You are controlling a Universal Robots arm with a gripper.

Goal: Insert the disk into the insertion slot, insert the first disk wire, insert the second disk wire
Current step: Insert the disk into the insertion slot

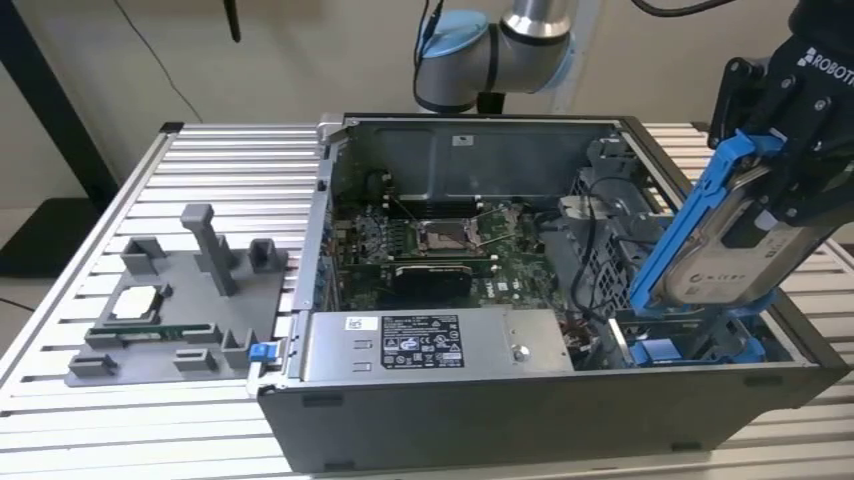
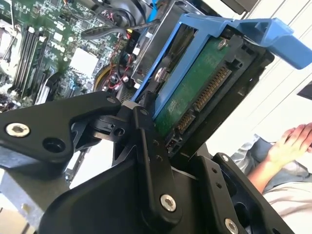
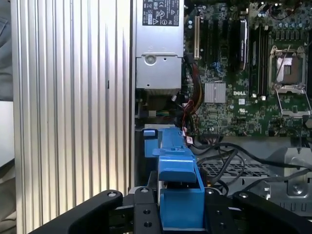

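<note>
The claw (image 1: 785, 190) pinches the disk (image 1: 718, 255) by its blue carrier and holds it tilted just above the insertion slot (image 1: 683, 350), lower end nearest the slot. The first step, inserting the disk, appears to be in hand. Seating it likely calls for lining the carrier up with the slot's blue edging.

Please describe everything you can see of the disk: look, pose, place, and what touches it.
The disk is a flat silver-grey drive with a white label, clipped in a blue plastic frame; the second wrist view shows its green board and connector. It stands tilted, nearly on end, its lower end at the slot, held near its top by the black claw.
</note>
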